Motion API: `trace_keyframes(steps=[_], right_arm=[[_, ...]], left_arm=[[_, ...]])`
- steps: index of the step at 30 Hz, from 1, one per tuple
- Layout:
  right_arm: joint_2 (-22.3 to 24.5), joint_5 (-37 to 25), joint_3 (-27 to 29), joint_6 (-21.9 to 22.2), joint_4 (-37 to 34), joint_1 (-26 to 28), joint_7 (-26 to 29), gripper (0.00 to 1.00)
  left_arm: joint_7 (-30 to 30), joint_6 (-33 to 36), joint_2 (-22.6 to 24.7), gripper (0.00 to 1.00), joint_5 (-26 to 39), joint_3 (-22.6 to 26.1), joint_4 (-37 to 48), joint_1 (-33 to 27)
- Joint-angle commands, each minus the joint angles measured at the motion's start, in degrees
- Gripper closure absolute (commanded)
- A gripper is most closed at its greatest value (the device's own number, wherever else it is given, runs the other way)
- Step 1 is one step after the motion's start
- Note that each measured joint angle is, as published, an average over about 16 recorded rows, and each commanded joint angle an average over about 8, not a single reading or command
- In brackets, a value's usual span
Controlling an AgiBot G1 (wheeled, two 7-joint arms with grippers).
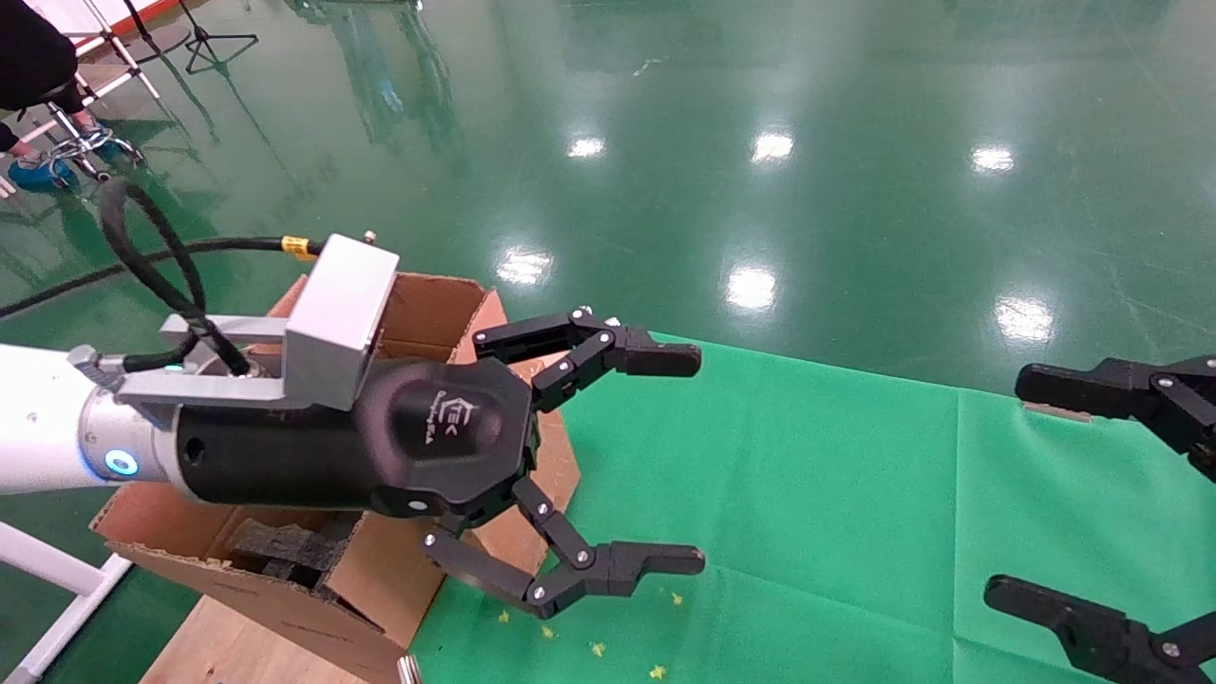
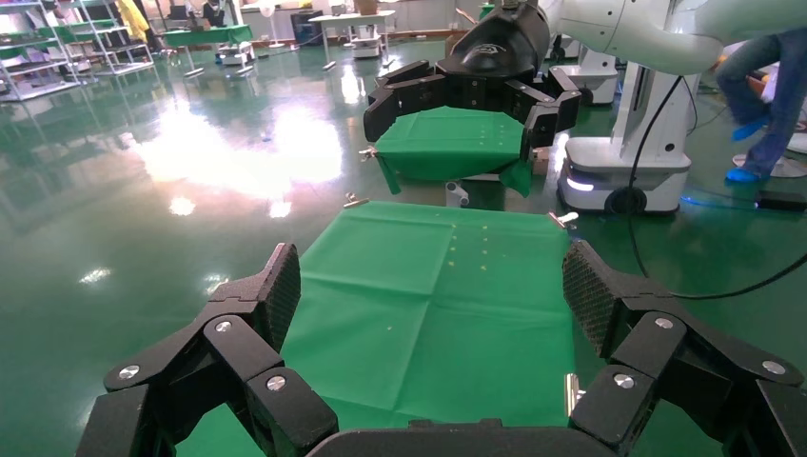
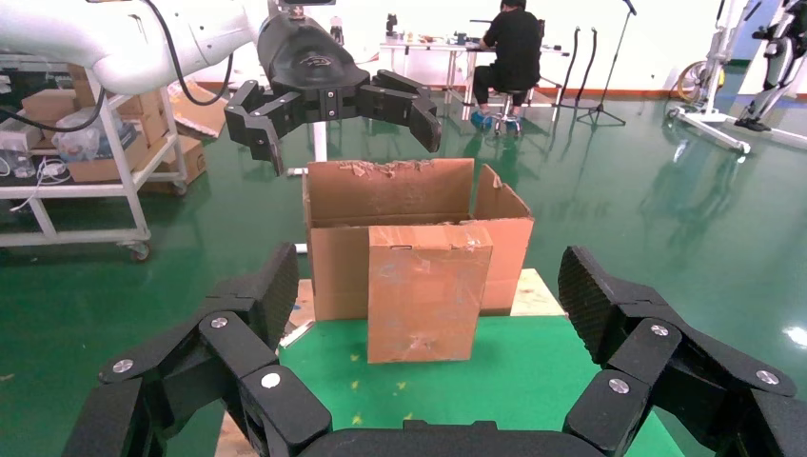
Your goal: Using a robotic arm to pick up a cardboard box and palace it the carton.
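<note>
The carton (image 1: 427,304) is large and brown, with upright flaps and black foam blocks (image 1: 285,546) inside; it stands at the left in the head view, in the middle in the right wrist view (image 3: 390,195). The cardboard box (image 3: 423,290), flat and scuffed, stands upright on the green cloth against the carton's wall. In the head view it (image 1: 562,461) is mostly hidden behind my left gripper. My left gripper (image 1: 700,460) on the white robotic arm (image 1: 38,432) hovers beside and above the carton, open and empty (image 2: 433,286). My right gripper (image 1: 1007,484) is open and empty at the right (image 3: 428,286), facing the box from a distance.
A green cloth (image 1: 807,494) covers the table. The carton rests on a wooden board (image 1: 247,646). A glossy green floor lies beyond. A person (image 3: 514,48) sits at a far table, a cart with boxes (image 3: 95,143) stands nearby, and another robot base (image 2: 619,162) shows far off.
</note>
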Motion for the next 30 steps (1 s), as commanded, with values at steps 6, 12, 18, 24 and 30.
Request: trace_keyframes(steps=[6, 12, 18, 24, 30], right_arm=[[0.0, 0.0, 0.0, 0.0, 0.0, 0.0, 0.0, 0.0], [0.0, 0.0, 0.0, 0.0, 0.0, 0.0, 0.0, 0.0], [0.0, 0.0, 0.0, 0.0, 0.0, 0.0, 0.0, 0.64], [0.0, 0.0, 0.0, 0.0, 0.0, 0.0, 0.0, 1.0], [0.0, 0.0, 0.0, 0.0, 0.0, 0.0, 0.0, 1.0]], left_arm=[[0.0, 0.0, 0.0, 0.0, 0.0, 0.0, 0.0, 0.0], [0.0, 0.0, 0.0, 0.0, 0.0, 0.0, 0.0, 0.0], [0.0, 0.0, 0.0, 0.0, 0.0, 0.0, 0.0, 0.0], [0.0, 0.0, 0.0, 0.0, 0.0, 0.0, 0.0, 0.0], [-0.7, -1.1, -0.8, 0.0, 1.0, -0.1, 0.2, -0.5]])
